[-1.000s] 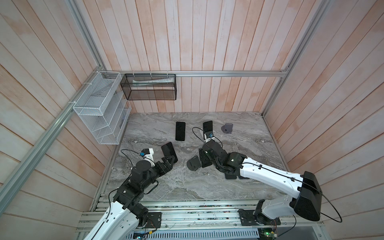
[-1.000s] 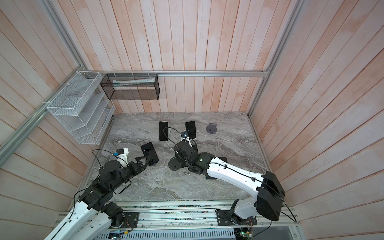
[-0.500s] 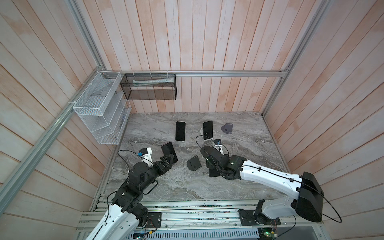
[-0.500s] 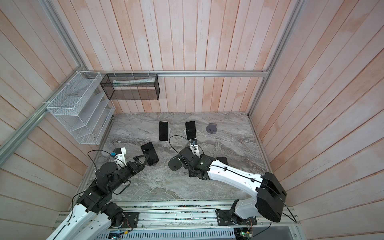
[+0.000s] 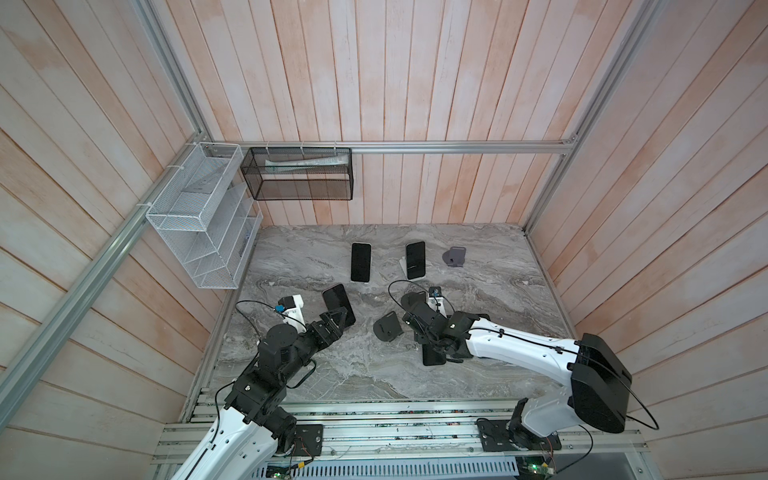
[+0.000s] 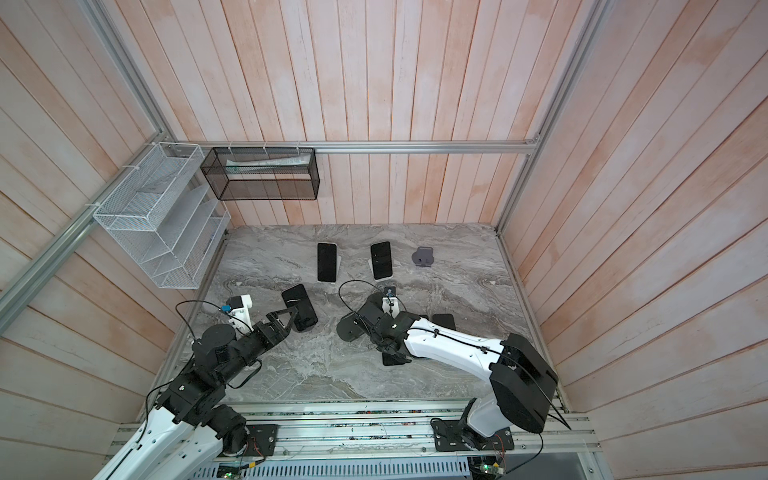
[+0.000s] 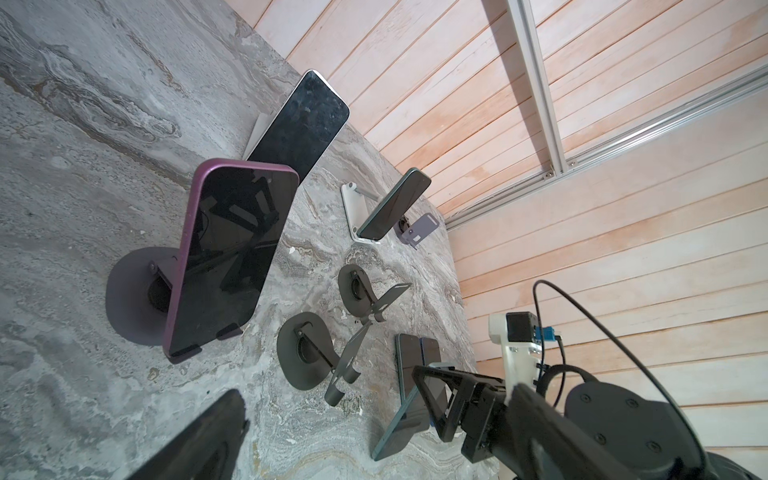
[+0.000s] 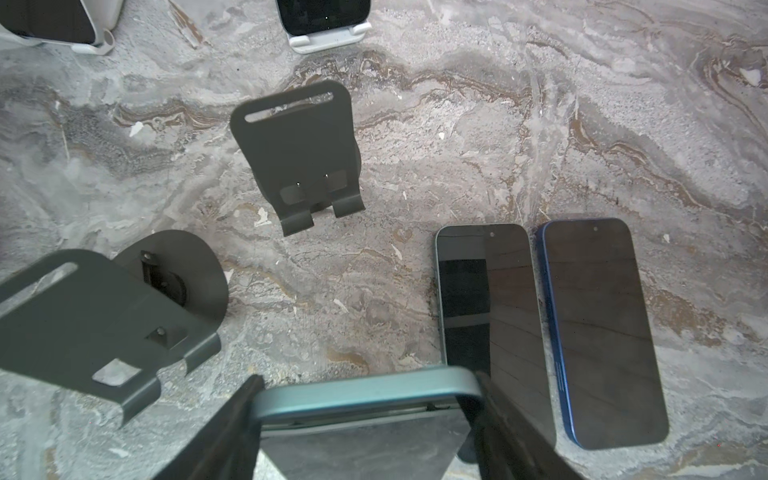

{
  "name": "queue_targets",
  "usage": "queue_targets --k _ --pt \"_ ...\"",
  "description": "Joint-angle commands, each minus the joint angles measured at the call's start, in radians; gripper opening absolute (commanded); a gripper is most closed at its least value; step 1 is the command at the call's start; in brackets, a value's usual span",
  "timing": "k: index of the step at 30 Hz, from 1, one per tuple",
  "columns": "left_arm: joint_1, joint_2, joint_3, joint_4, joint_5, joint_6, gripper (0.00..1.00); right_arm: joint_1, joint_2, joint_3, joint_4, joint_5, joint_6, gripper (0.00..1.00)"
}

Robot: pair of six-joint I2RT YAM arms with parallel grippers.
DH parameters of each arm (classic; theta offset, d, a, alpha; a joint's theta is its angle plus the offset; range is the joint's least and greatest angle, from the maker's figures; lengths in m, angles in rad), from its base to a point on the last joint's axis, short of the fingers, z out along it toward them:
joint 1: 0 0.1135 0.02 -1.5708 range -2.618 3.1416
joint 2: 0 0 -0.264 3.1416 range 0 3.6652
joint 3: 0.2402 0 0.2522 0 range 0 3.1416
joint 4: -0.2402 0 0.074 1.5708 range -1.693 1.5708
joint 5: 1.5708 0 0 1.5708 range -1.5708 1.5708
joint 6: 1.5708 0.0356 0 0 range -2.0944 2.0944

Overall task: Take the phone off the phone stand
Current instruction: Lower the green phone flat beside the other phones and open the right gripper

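Right wrist view: the right gripper is clamped on the side edges of a teal phone, which is tilted over the table and clear of every stand. Just beyond it a grey phone and a blue phone lie flat, side by side. To the other side are a near stand and a far stand, both empty. In a top view the left gripper gapes wide beside a purple phone propped on its own stand.
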Motion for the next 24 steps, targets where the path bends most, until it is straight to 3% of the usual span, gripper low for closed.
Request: queue_targets --k 1,24 --pt "0.002 0.004 -0.015 0.031 -0.001 -0.003 1.00 -0.024 0.010 0.004 0.033 -0.013 -0.012 0.68" --pt "0.002 0.087 -0.004 0.055 0.018 -0.014 1.00 -0.064 0.132 -0.113 0.205 -0.142 -0.037 0.68"
